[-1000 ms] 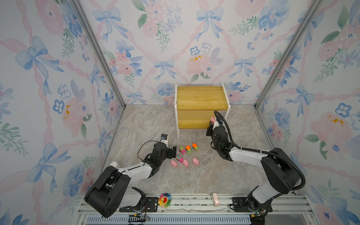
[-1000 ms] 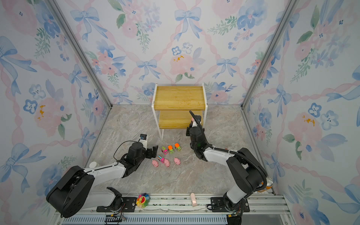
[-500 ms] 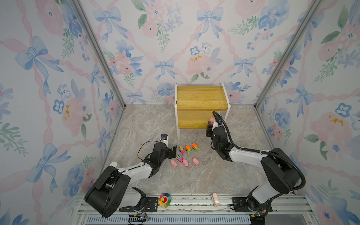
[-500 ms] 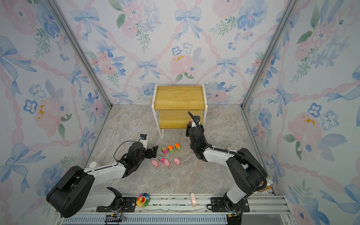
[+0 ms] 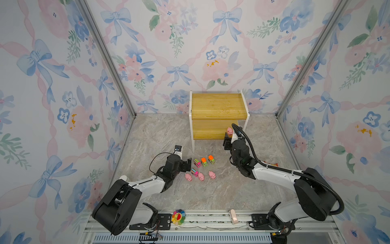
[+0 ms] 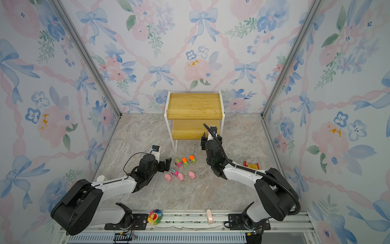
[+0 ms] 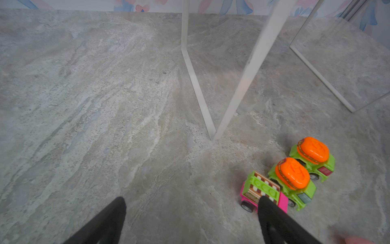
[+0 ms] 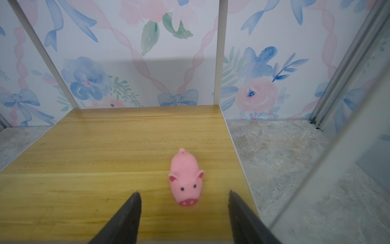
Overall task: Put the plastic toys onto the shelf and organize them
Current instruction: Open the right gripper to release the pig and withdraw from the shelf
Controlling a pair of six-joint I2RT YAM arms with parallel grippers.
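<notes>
Nearest us, the rainbow flower toy on the rail is not cargo. Ahead, three pigs, two pink trucks and two green trucks sit bunched on the floor. We judge all of them light, the pigs soft, the trucks hard and free-rolling, so grip across the flanks. The left gripper is spread and empty, just beside the pink trucks. Beyond, the right gripper is spread around, not touching, a fourth pig on the lower board of the shelf. Its white leg crowds approaches.

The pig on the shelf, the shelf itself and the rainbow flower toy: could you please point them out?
pig [image 8: 185,169]: right wrist view, its back.
shelf [image 8: 105,147]: right wrist view, bare lower board.
rainbow flower toy [image 5: 178,217]: a top view, smiling face.
</notes>
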